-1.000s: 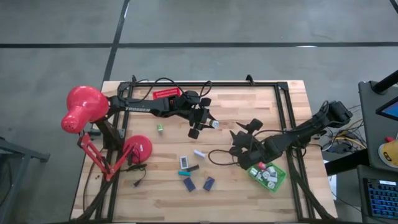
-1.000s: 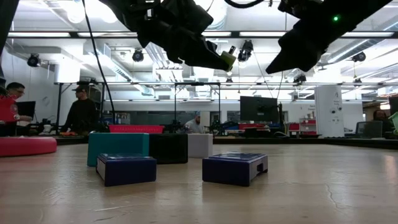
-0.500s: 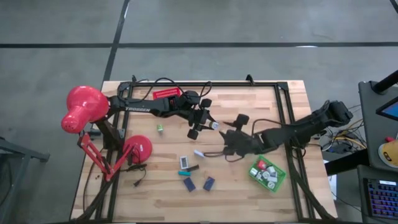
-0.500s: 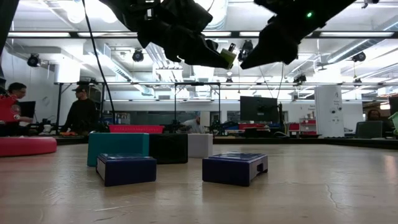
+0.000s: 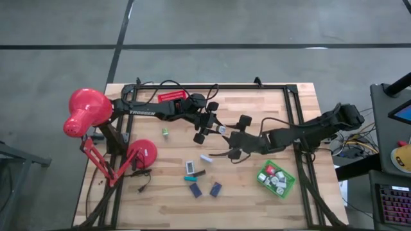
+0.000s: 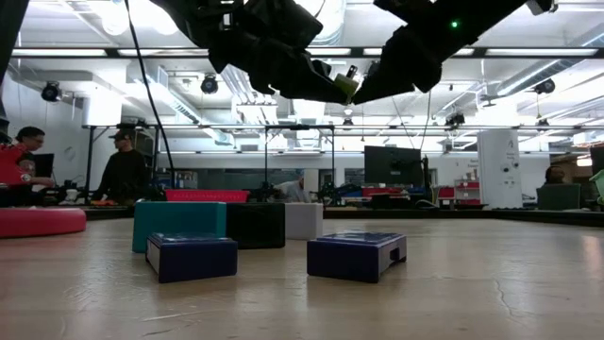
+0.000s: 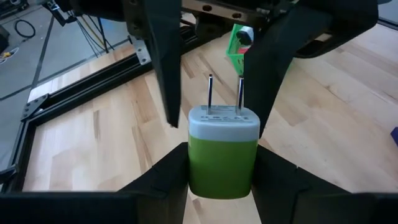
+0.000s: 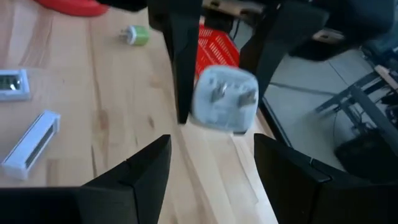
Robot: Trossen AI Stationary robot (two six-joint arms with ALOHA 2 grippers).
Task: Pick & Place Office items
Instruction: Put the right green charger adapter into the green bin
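My two arms: matte black, jointed.
White lettering on left arm [image 5: 144, 112]; black cables loop off right arm [image 5: 302, 133]; fingers [image 7: 165, 62] dark wedges.

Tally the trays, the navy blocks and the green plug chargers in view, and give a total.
Tray: 2, red and green
Navy block: 2
Green charger: 2, one in the left gripper, one lying loose
Total: 6
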